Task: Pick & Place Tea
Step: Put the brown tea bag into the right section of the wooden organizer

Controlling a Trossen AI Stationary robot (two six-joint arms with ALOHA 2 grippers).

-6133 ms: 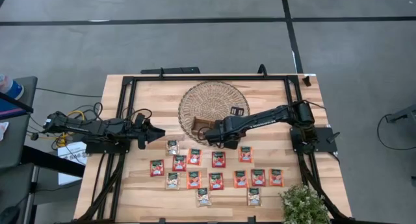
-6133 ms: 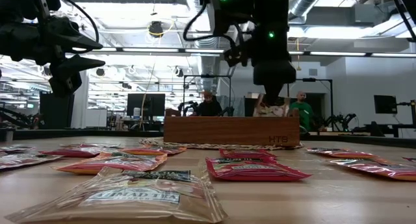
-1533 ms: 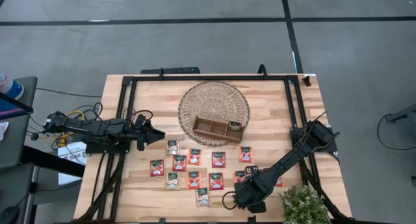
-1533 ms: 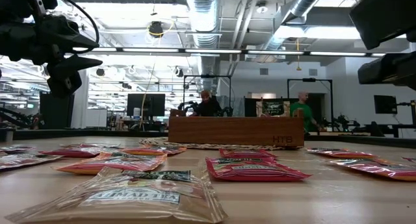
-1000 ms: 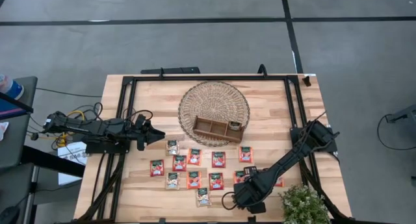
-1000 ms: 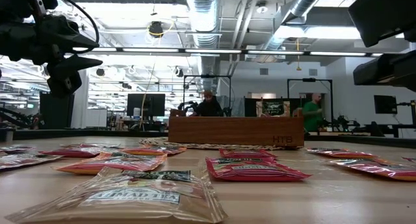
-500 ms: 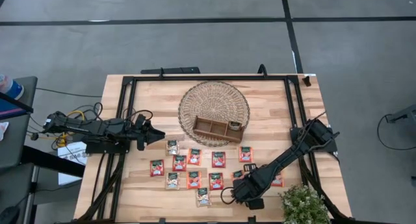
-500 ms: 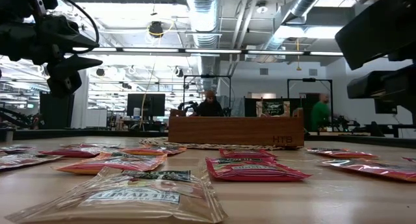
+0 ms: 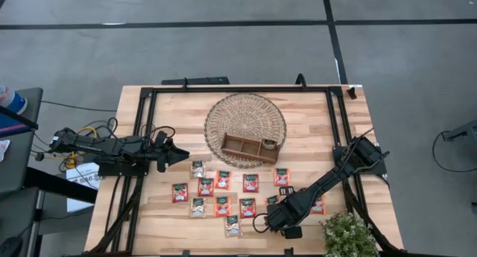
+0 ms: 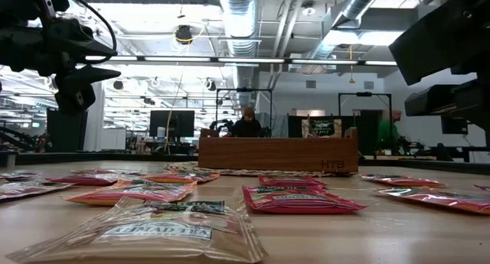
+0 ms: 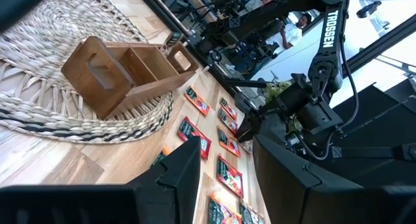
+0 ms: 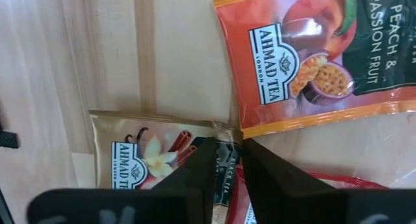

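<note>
Lying flat across the near half of the counter (image 9: 313, 134), the tea sachets (image 9: 223, 194) form loose rows at six o'clock from the wooden tray (image 9: 250, 146), which sits on a round woven mat (image 9: 245, 117). One sachet already stands in the tray's right end compartment. The right tool (image 9: 273, 216) hangs low over the sachets at the right end of the rows, its fingers set narrowly apart over a pale vanilla sachet (image 12: 156, 159) that sits corner to corner with an orange peach sachet (image 12: 312, 55). That pale sachet lies directly beneath the tool, so the coming move looks like a straight drop and pinch on its edge. The left tool (image 9: 179, 156) waits at nine o'clock, fingers somewhat apart, farther from this sachet.
</note>
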